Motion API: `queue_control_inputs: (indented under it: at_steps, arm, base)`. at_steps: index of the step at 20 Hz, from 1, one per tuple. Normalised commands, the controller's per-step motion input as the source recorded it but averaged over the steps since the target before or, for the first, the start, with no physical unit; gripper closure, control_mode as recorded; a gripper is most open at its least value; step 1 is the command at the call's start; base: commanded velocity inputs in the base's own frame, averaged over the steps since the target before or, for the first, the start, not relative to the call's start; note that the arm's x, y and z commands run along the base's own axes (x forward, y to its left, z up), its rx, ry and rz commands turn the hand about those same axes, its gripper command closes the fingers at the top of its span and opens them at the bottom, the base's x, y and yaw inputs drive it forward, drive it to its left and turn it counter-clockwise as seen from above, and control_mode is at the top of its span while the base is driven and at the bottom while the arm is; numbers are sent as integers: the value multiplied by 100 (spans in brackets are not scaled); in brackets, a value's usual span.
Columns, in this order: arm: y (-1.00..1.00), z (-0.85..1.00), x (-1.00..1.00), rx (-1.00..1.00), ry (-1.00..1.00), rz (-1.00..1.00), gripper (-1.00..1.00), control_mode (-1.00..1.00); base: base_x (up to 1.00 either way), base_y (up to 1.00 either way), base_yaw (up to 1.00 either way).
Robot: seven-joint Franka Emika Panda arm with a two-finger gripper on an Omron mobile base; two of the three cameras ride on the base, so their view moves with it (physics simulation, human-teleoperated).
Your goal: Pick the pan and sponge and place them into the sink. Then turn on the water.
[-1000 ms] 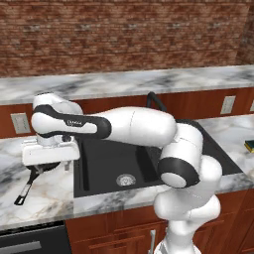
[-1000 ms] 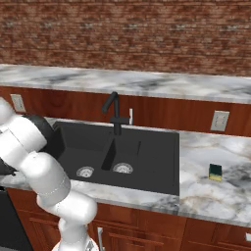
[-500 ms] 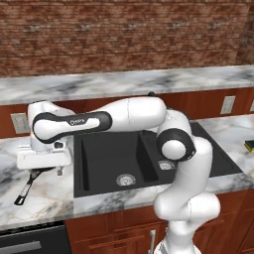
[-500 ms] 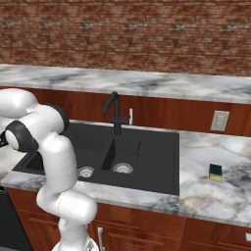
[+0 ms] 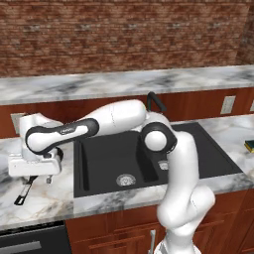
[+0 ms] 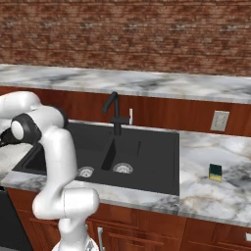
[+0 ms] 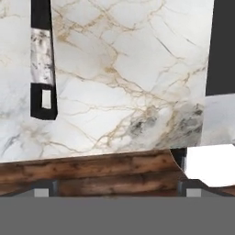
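The pan's thin black handle (image 5: 24, 191) pokes out toward the counter's front edge on the left; its round body is hidden under my hand. In the hand view the handle (image 7: 42, 59) runs down the upper left, grey in the middle and black at the tip. My gripper (image 5: 39, 179) hangs just above the counter over the handle's root, open, with its fingertips (image 7: 43, 191) wide apart and nothing held between them. The yellow and green sponge (image 6: 215, 171) lies on the counter right of the black sink (image 6: 147, 152). The black faucet (image 6: 114, 110) shows no water.
My arm stretches across the sink's left basin (image 5: 104, 163) toward the left counter. A brick wall and a raised marble ledge (image 5: 124, 82) close the back. An outlet (image 6: 219, 120) sits on the wooden backsplash. The counter's front edge with a black appliance front below it lies close under the hand.
The hand has moved slightly left and down toward the pan handle, and the elbow has swung back over the sink. The pan handle and the sponge have stayed put.
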Motion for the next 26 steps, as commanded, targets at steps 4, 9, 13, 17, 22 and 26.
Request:
queue_control_inputs:
  at_steps: [4,9,13,17,22,26]
  arm:
    - [43,-26,30,0,0,-3,-100,-100]
    - [29,-21,30,0,0,-1,-100,-100]
    - [12,-38,34,0,0,0,-100,-100]
    - [1,-53,43,0,0,0,-100,-100]
    - [2,-48,44,0,0,0,-100,-100]
    - [13,-23,40,0,-1,0,-100,-100]
  base:
    - [0,0,0]
    - [0,0,0]
    - [0,0,0]
    - [0,0,0]
    - [0,0,0]
    - [0,0,0]
